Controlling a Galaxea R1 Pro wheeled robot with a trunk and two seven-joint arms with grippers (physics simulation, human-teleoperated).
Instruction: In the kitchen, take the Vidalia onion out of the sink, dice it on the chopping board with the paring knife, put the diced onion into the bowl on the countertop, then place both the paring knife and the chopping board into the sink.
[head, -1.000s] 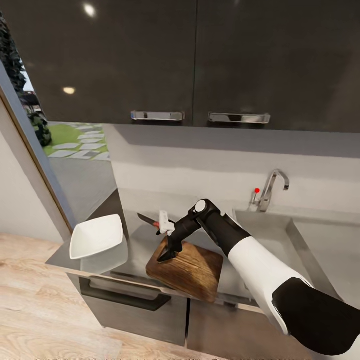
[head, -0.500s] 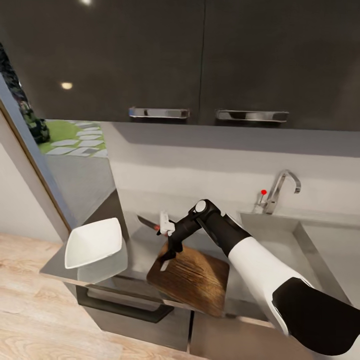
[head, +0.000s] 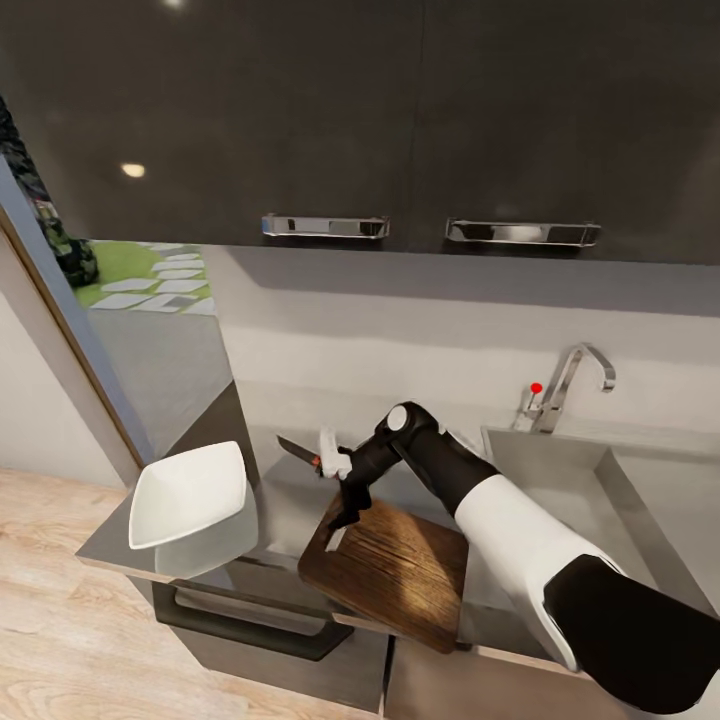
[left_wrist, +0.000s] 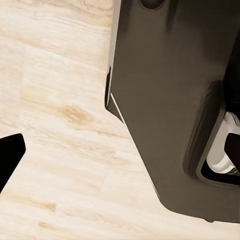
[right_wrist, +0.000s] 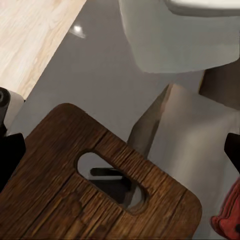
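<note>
The brown chopping board (head: 395, 570) lies at the countertop's (head: 285, 500) front edge, its handle slot (right_wrist: 112, 182) toward the bowl. My right gripper (head: 340, 512) hangs open just above that slot end, one finger (right_wrist: 10, 157) on each side of it and nothing held. The paring knife (head: 300, 452) lies on the steel just behind the board, dark blade pointing left; its red handle (right_wrist: 227, 215) sits near my right finger. The white bowl (head: 190, 492) rests at the counter's left end. The sink (head: 560, 475) is to the right; the onion is out of view. My left gripper (left_wrist: 120, 155) is open over the floor.
A chrome tap (head: 568, 385) with a red knob stands behind the sink. Dark wall cabinets (head: 400, 120) with steel handles hang overhead. A dark drawer handle (head: 250, 625) sits under the counter front. Wooden floor (head: 60, 640) lies left, and a dark robot base panel (left_wrist: 170, 100) is beside my left gripper.
The head camera has shifted, sliding the whole scene a little to the right. My right gripper stays open over the board's slot end, slightly lower. The knife and bowl have not moved.
</note>
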